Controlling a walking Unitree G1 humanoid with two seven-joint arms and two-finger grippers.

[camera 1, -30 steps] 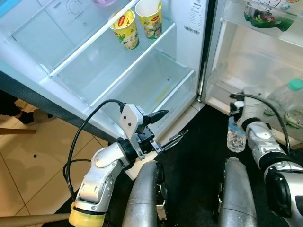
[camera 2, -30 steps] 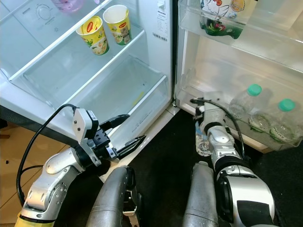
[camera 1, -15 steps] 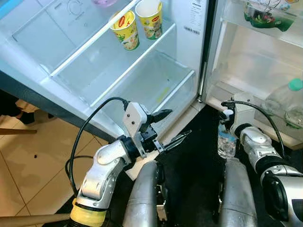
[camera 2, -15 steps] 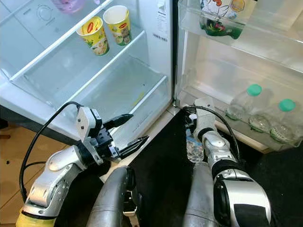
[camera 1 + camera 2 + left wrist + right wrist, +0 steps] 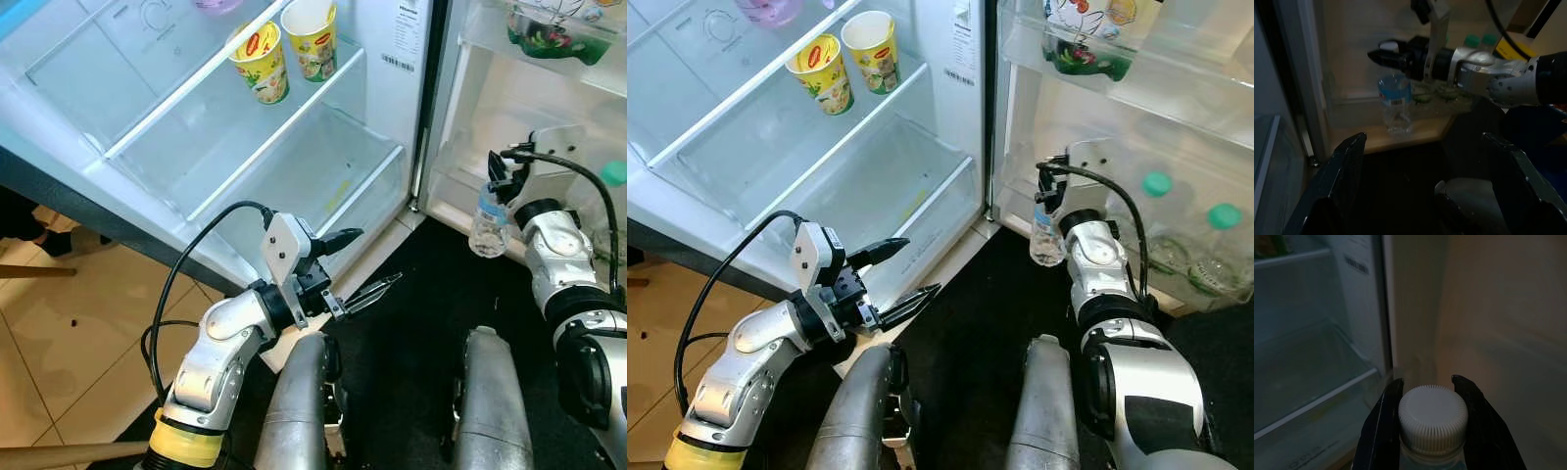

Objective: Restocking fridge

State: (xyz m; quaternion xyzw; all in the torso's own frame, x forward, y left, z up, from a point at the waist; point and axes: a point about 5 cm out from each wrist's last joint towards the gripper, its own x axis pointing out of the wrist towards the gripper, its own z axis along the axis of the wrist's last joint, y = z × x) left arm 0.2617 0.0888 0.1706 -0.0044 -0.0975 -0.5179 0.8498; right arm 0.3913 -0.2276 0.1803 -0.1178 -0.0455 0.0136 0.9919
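Already the open fridge [image 5: 392, 186] is part stocked: two yellow noodle cups [image 5: 261, 61] stand on a far shelf at left, a green-and-white packet [image 5: 1080, 39] sits in the upper door rack, and two green-capped bottles [image 5: 1156, 220] stand in the lower door shelf [image 5: 1117, 269] at right. By my reckoning one more item is on its way and not yet put down. The right gripper [image 5: 502, 178] pinches a small clear water bottle [image 5: 487, 217] by its white cap [image 5: 1433, 412], one black finger either side, holding it in the air just near of the door shelf's left end. The bottle hangs upright, long axis vertical, cap up. The left gripper [image 5: 355, 264] waits low at left before the crisper drawer [image 5: 323, 186], fingers spread, holding nothing.
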